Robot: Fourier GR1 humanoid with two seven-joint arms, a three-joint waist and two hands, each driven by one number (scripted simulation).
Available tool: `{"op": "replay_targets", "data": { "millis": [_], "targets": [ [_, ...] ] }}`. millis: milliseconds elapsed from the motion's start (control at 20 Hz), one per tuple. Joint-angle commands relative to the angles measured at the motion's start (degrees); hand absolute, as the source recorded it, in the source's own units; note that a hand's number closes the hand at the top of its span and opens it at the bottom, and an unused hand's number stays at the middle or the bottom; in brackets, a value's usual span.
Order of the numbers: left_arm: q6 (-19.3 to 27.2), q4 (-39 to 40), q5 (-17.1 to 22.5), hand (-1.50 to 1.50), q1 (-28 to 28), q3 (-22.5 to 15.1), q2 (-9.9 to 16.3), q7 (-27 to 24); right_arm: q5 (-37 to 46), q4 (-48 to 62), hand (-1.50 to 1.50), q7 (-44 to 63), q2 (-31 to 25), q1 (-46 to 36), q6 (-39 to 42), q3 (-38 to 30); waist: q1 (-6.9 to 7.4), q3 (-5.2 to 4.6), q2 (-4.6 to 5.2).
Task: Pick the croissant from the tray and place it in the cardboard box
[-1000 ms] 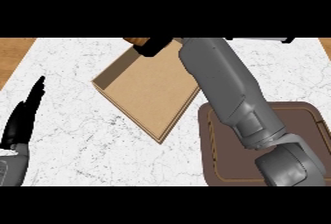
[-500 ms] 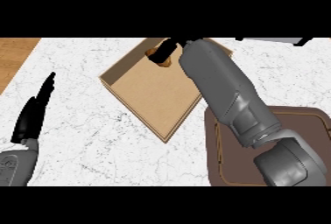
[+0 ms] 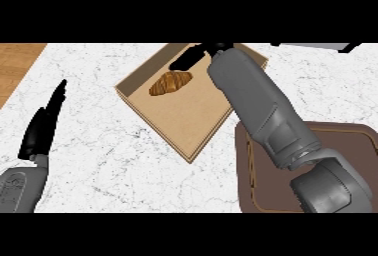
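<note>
The croissant [image 3: 170, 83] lies inside the cardboard box [image 3: 193, 119], near its far left corner. My right hand [image 3: 193, 55] hangs just above and behind the croissant, fingers straight and apart from it, holding nothing. Its grey forearm crosses the box's right side and reaches back over the dark brown tray [image 3: 341, 144] at the lower right. My left hand [image 3: 43, 127] rests open at the left edge, fingers pointing up.
The box sits tilted on a white marble counter [image 3: 111, 165]. A wooden strip [image 3: 16, 62] shows at the far left corner. A grey object [image 3: 321, 46] lies along the top right edge.
The right hand has let go of the croissant, which now lies in the box. The hand has lifted slightly away from it. The left hand has barely shifted.
</note>
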Motion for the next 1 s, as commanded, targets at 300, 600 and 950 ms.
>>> {"op": "replay_targets", "data": {
  "millis": [300, 600, 950],
  "targets": [
    [-0.6, -0.19, 0.9, 0.0, 1.85, 1.6, 0.86, 0.02, -9.67, -2.93, -1.5, -10.11, -0.01, 1.15, -5.24, -9.34, -2.68, 0.05, -0.59],
    [0.61, 1.4, 1.09, 0.0, 2.37, 3.55, 1.08, -1.26, -13.06, -2.16, -1.5, -14.31, -7.7, 3.85, 3.85, -12.99, -4.79, 0.05, -1.04],
    [-0.09, -0.44, 1.33, 0.0, 5.19, 3.39, 0.59, -1.16, -14.07, -0.96, -1.5, -15.2, -18.68, 7.22, 12.5, -14.43, -5.32, 0.09, -1.47]
  ]
}}
